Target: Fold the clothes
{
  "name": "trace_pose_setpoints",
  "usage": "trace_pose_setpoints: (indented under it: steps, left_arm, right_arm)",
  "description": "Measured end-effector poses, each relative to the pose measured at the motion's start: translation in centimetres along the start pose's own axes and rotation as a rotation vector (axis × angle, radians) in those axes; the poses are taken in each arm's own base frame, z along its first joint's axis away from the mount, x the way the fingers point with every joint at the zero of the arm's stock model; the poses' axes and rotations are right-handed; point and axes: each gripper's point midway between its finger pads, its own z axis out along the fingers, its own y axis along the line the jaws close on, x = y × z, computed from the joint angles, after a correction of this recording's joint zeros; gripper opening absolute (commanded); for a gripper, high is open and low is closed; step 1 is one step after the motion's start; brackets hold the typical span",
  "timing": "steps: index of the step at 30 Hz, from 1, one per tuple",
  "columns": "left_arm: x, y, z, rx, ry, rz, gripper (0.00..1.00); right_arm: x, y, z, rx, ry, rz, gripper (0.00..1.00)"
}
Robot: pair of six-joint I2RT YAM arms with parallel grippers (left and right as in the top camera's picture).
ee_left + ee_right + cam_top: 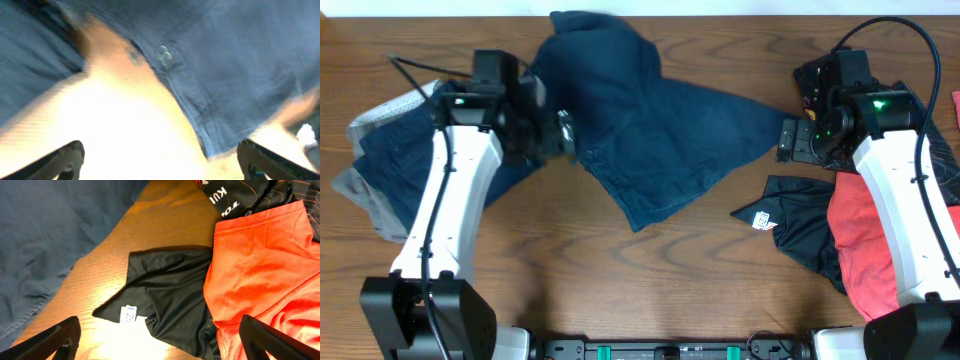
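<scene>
Overhead: navy shorts [650,120] lie crumpled at upper centre, the left gripper [565,133] at their left edge. Left wrist, blurred: jaws spread, empty; probably best to pinch the buttoned edge squarely. Right wrist: right gripper [160,340] spread, empty, over the black garment [170,295].

Blurred navy shorts [240,70], left wrist view

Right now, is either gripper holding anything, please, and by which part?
Nothing is held. The left gripper is open beside the navy shorts; the right gripper is open above the black garment.
</scene>
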Motion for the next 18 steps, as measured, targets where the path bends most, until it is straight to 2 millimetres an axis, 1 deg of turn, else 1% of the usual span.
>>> trace_pose_setpoints:
  steps: [3,4,5,6,10,11,12,13,14,15,18]
  left_arm:
    - [3.2,-2.3,1.4,0.043,0.112,0.015,0.98]
    - [3.9,-2.7,1.9,0.049,0.132,0.018,0.98]
    - [5.1,-3.4,2.7,0.056,0.163,0.016,0.98]
    - [5.8,-3.8,3.4,0.06,0.179,0.014,0.98]
    - [9.1,-5.4,7.0,0.074,0.236,-0.004,0.99]
    - [9.7,-5.7,8.0,0.077,0.236,-0.011,0.95]
    - [10.3,-5.9,8.8,0.081,0.237,-0.021,0.88]
    - [10.8,-6.1,9.6,0.084,0.237,-0.029,0.82]
    - [11.3,-6.4,10.5,0.092,0.232,-0.025,0.72]
    - [11.5,-6.7,11.0,0.101,0.222,-0.024,0.68]
    - [12.3,-8.0,12.6,0.141,0.189,0.009,0.66]
  right_arm:
    - [0.0,0.0,0.0,0.0,0.0,0.0,0.99]
    - [0.0,0.0,0.0,0.0,0.0,0.0,0.99]
    - [0.0,0.0,0.0,0.0,0.0,0.0,0.99]
    - [0.0,0.0,0.0,0.0,0.0,0.0,0.99]
    - [0.2,-0.1,0.0,0.003,0.007,-0.001,0.99]
    - [0.2,-0.1,0.0,0.003,0.009,-0.001,0.99]
    - [0.3,-0.1,0.0,0.004,0.01,-0.002,0.99]
    - [0.3,-0.1,0.0,0.004,0.011,-0.002,0.99]
    - [0.3,-0.1,0.0,0.003,0.011,-0.002,0.99]
    - [0.3,-0.1,0.0,0.004,0.011,-0.002,0.99]
    - [0.3,-0.1,0.0,0.004,0.012,-0.002,0.99]
